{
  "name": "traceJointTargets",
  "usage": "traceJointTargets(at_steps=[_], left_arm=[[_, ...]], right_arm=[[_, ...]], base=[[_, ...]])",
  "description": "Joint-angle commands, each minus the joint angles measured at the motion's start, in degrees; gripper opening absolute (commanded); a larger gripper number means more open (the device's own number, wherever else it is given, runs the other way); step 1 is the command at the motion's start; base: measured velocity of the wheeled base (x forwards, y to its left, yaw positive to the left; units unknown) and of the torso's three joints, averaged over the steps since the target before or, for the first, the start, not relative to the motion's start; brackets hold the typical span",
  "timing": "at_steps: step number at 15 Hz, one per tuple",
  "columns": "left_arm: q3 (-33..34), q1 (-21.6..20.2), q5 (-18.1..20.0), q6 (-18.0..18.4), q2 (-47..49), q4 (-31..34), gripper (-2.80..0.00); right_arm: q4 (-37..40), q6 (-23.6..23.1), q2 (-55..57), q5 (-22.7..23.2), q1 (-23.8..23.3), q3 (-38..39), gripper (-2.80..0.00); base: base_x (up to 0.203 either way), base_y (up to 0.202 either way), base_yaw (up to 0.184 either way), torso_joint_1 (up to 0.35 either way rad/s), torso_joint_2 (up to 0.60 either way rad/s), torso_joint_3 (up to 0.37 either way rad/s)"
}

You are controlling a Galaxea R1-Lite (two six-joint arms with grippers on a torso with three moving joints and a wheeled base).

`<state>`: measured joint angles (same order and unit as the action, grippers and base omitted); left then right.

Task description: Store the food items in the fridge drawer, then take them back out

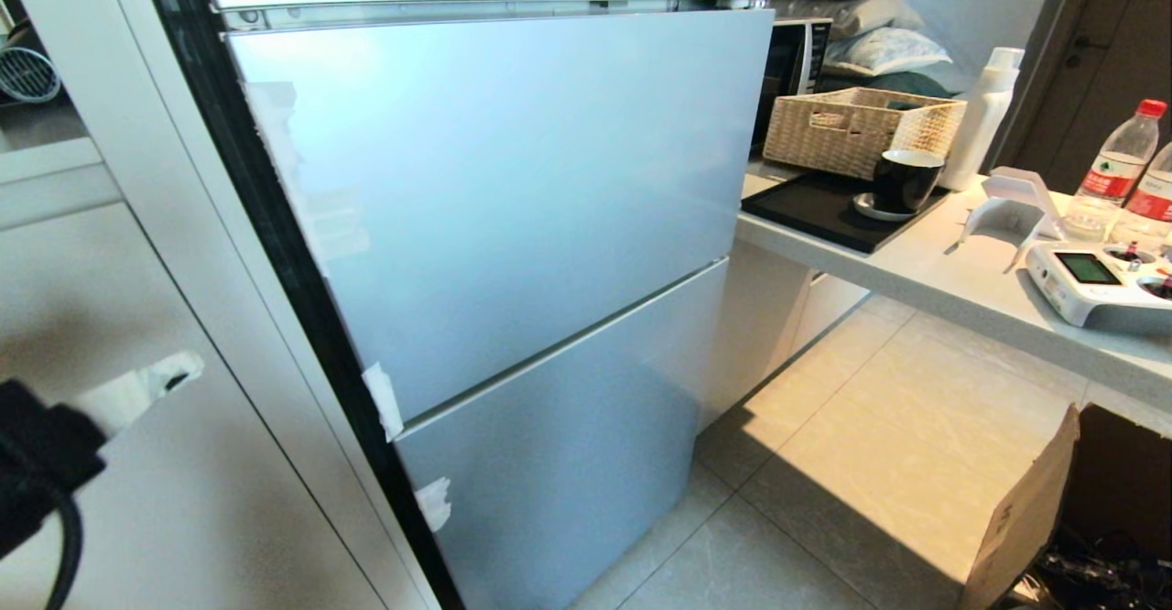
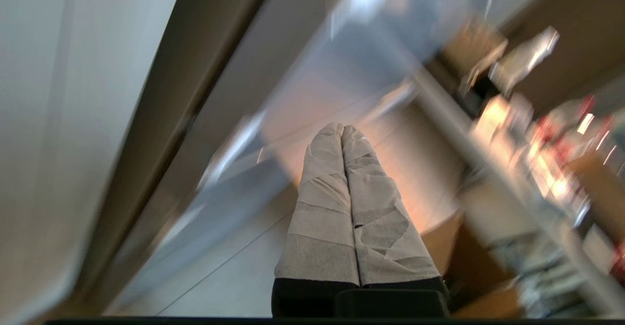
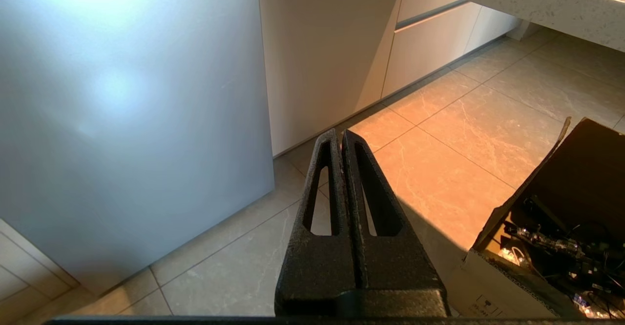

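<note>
The fridge (image 1: 513, 207) stands shut in front of me, its grey-blue fronts (image 1: 558, 445) closed one above the other. The fridge drawer and the food items are hidden. My left gripper (image 1: 186, 368), fingers wrapped in white tape, enters the head view at the far left beside the white cabinet (image 1: 183, 500). In the left wrist view this gripper (image 2: 342, 129) is shut with nothing in it. My right gripper (image 3: 340, 134), black, is shut and empty, hanging above the floor tiles (image 3: 439, 178) near the fridge's lower right corner (image 3: 146, 144).
A counter (image 1: 961, 280) on the right carries a woven basket (image 1: 861, 129), a black cup (image 1: 905, 179) on a black tray, a white bottle (image 1: 984, 115), water bottles (image 1: 1122, 157) and a white controller (image 1: 1094, 285). An open cardboard box (image 1: 1035, 509) sits on the floor at right.
</note>
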<state>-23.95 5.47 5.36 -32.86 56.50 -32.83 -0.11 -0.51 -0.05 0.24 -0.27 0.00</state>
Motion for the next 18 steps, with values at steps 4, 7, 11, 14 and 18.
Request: traceJointTargets(at_steps=[4,7,11,14,18], left_arm=[[-9.17,-0.13,-8.92,-7.69,19.13,-20.27,-2.80],[-12.81,0.72,-8.68,-14.51,22.37,-20.45,-2.80],[-14.46,3.07,-6.86,-20.07,24.45,-19.90,-2.80],[-14.04,5.58,-6.94,-20.48,24.80,-19.82,-2.80],[-12.70,7.13,-7.20,-20.40,22.18,-19.81,-2.80]], right_arm=[[-0.07,-0.02,0.05,0.02,0.00,0.00,-2.80],[0.00,-0.02,0.05,0.02,0.00,0.00,-2.80],[0.00,-0.02,0.05,0.02,0.00,0.00,-2.80],[-0.07,-0.02,0.05,0.02,0.00,0.00,-2.80],[-0.07,-0.02,0.05,0.02,0.00,0.00,-2.80]], base=[[0.000,0.000,0.000,0.000,0.00,0.000],[0.000,0.000,0.000,0.000,0.00,0.000],[0.000,0.000,0.000,0.000,0.00,0.000],[0.000,0.000,0.000,0.000,0.00,0.000],[0.000,0.000,0.000,0.000,0.00,0.000]])
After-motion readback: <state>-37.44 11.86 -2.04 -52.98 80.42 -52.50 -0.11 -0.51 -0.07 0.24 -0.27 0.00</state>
